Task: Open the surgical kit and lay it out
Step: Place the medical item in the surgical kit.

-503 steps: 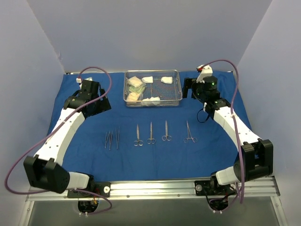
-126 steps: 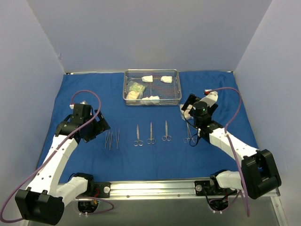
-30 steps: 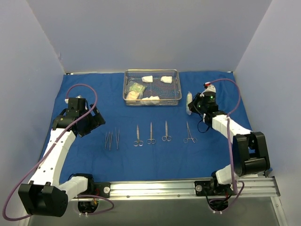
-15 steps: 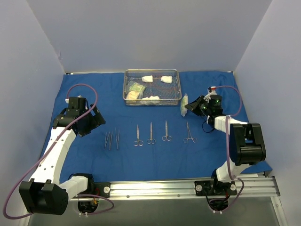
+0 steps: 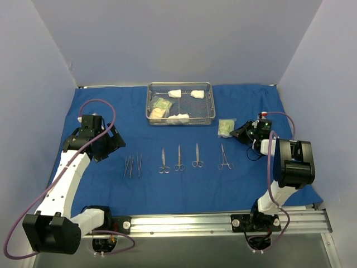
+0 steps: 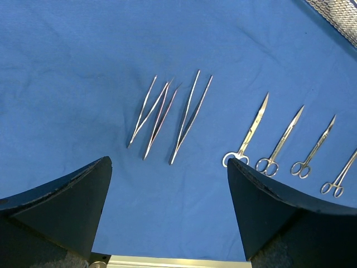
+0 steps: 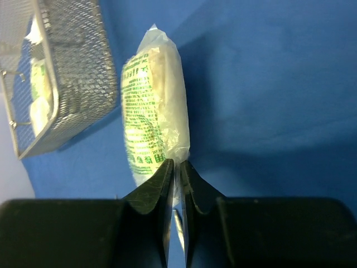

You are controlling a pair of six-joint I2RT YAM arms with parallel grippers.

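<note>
Packet [image 5: 226, 127] now lowered onto blue cloth [image 5: 100, 106] beside mesh tray [image 5: 181, 122] — right jaws clamped on its edge, left jaws apart; release due next.

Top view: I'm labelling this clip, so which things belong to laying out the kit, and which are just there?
Part of the job: blue drape, mesh tray, gauze pads, packet in the right gripper, scissors, forceps, tweezers.
Just there: purple cable, metal rail.
</note>
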